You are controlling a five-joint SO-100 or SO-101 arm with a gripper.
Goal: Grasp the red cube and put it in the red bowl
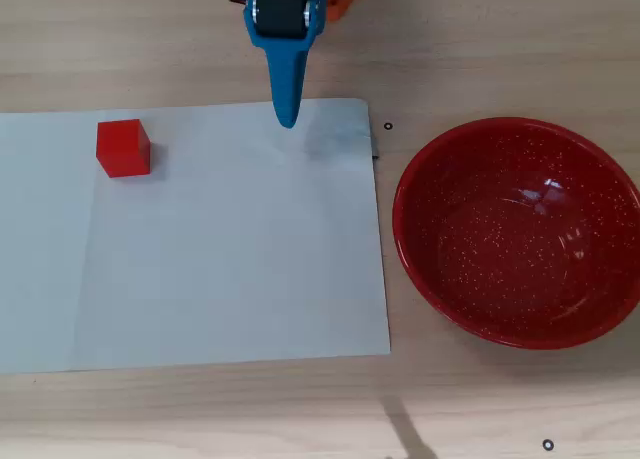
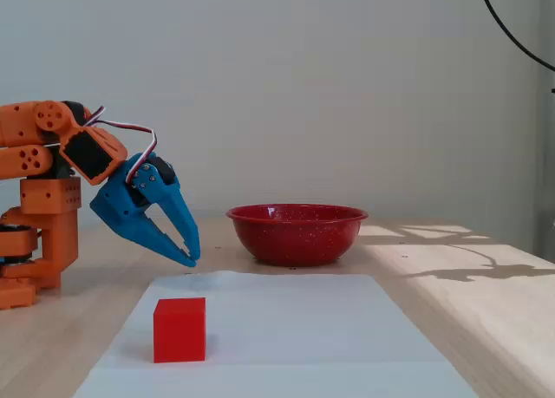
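Note:
The red cube sits on the white paper sheet at its upper left in the overhead view; in the fixed view the cube is at the front. The red bowl with white speckles stands empty on the wood to the right of the sheet; in the fixed view it is at the back. My blue gripper hangs over the sheet's top edge, well right of the cube, empty. In the fixed view the gripper points down with its fingertips together, a little above the table.
The orange arm base stands at the left of the fixed view. The wooden table runs around the sheet. A thin dark shadow falls on the lower edge in the overhead view.

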